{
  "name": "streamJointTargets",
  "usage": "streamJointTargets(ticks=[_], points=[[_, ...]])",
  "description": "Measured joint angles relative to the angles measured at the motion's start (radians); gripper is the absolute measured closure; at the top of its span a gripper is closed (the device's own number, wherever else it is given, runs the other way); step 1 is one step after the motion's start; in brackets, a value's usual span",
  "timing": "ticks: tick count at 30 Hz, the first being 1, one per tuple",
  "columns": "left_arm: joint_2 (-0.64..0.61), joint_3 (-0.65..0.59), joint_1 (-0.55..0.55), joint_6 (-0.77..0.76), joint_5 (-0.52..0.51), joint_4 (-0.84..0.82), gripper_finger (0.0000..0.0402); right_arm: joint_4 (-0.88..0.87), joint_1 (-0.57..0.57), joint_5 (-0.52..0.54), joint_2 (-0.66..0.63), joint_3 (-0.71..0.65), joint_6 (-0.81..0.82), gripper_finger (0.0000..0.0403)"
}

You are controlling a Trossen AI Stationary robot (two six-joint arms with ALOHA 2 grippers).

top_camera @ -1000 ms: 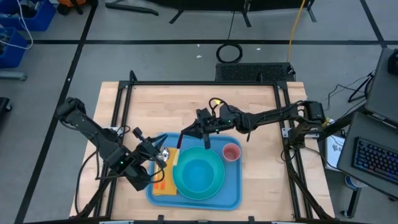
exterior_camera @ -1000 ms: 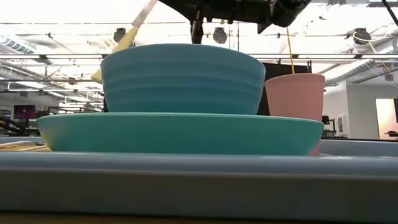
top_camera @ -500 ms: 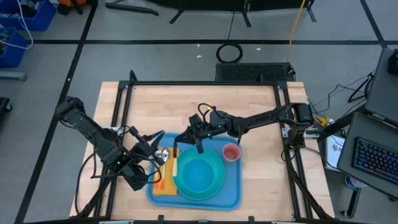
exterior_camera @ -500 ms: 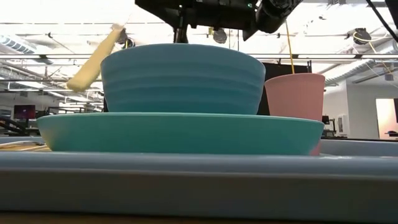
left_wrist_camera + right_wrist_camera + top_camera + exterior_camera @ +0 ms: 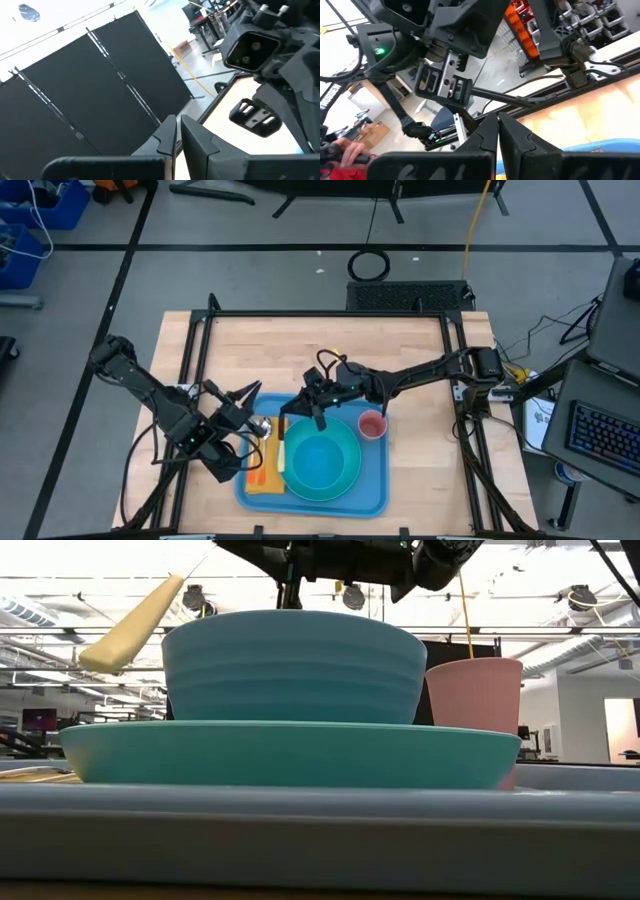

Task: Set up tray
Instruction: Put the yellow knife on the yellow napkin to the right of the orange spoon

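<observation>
Two fingers of the right gripper (image 5: 316,412) look pinched on a pale yellow utensil (image 5: 130,628), hanging tilted over the tray's (image 5: 375,495) left part, btw orange napkin (image 5: 262,478) & plate (image 5: 290,755). Step, I'd say: placing cutlery. Next: lower it flat beside the plate, then let go. Left gripper (image 5: 248,412) waits nearby, fingers nearly together, nothing in them. Tray sits at table's near edge w/ napkin, plate carrying an empty bowl (image 5: 318,462), pink cup (image 5: 372,424) w/ nothing seen inside
</observation>
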Motion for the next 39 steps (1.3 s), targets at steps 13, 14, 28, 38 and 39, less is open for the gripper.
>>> streamJointTargets(ticks=[13,14,28,38,39], points=[[0.0,0.0,0.026,-0.019,0.003,-0.027,0.0371,0.029,0.006,0.044,0.041,0.001,0.085,0.0403],[0.0,0.0,0.026,-0.028,0.011,-0.037,0.0371,0.028,0.006,0.042,0.043,-0.001,0.093,0.0403],[0.0,0.0,0.026,-0.22,0.032,-0.208,0.0371,-0.002,0.006,0.043,0.041,-0.001,0.105,0.0403],[0.0,0.0,0.022,-0.368,0.108,-0.329,0.0371,-0.017,0.02,0.044,0.041,-0.001,0.107,0.0403],[0.0,0.0,0.019,-0.383,0.116,-0.341,0.0371,-0.016,0.02,0.044,0.041,-0.001,0.109,0.0403]])
